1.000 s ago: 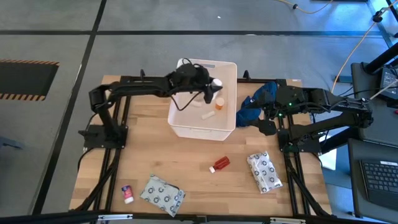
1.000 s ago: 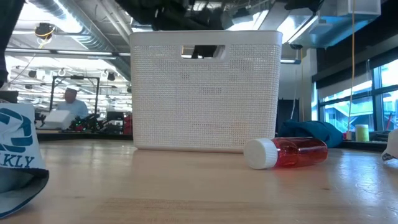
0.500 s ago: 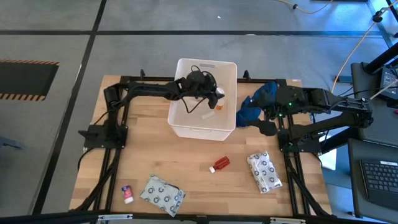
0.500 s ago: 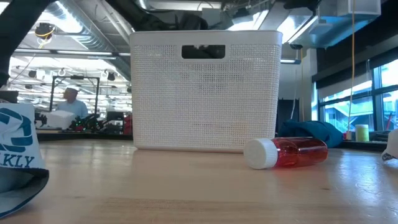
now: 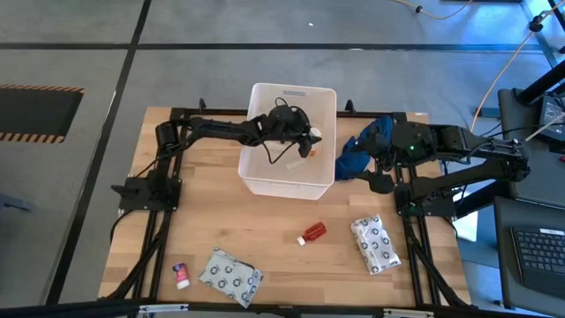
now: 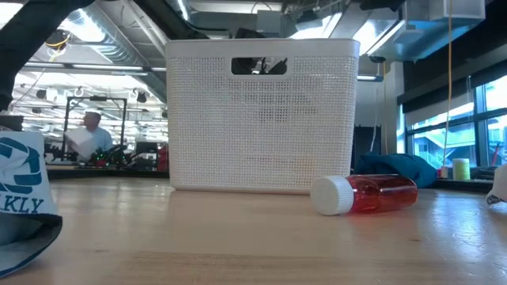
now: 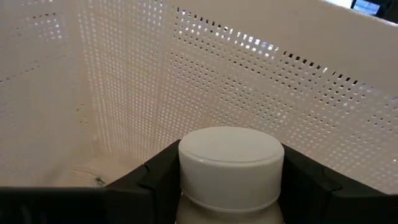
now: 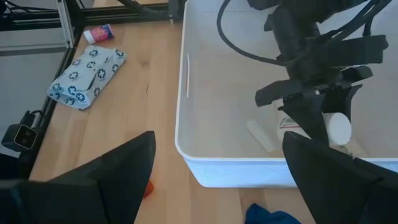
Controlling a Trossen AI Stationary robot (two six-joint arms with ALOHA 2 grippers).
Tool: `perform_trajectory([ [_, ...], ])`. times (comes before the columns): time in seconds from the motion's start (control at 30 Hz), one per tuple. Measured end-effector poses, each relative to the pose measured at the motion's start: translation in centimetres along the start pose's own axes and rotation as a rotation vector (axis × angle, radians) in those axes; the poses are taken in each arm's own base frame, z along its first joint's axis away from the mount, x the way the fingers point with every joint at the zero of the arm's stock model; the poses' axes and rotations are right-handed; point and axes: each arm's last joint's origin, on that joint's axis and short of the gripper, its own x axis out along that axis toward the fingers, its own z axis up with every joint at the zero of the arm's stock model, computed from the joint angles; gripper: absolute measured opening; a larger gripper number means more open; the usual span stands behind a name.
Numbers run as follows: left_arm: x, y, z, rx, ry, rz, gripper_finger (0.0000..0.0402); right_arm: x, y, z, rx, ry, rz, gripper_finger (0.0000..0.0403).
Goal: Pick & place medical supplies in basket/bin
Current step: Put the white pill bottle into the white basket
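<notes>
- We are seeing the left gripper (image 5: 305, 140) inside the white tub (image 5: 262, 182), jaws clamping the white pill bottle (image 7: 231, 163), cap pointing up towards the wrist camera, long axis across the fingers.
- Right gripper (image 8: 217, 180) is waiting beside the tub, jaws wide, empty.
- We are counting a few small items already lying in the tub.
- Left on the table: red vial (image 5: 312, 233) lying flat, two dotted packets (image 5: 375, 243) (image 5: 230, 275), small tube (image 5: 180, 274).

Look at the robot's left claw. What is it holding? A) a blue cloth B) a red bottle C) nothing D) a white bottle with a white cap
D: the left wrist view shows the left gripper with its fingers clamped on the white pill bottle, inside the white tub.
</notes>
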Motion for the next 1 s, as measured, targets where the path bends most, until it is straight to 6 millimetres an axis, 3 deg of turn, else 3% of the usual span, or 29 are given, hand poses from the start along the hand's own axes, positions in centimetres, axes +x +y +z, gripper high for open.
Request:
perform_trajectory([
  [0.43, 0.3, -2.9, 0.1, 0.066, -0.056, -0.081, 0.0199, 0.0, 0.0, 0.0, -0.001, 0.000, 0.000, 0.0351],
  [1.0, 0.8, -3.9, -0.2, 0.115, -0.114, -0.115, 0.0196, 0.0, 0.0, 0.0, -0.001, 0.000, 0.000, 0.0351],
])
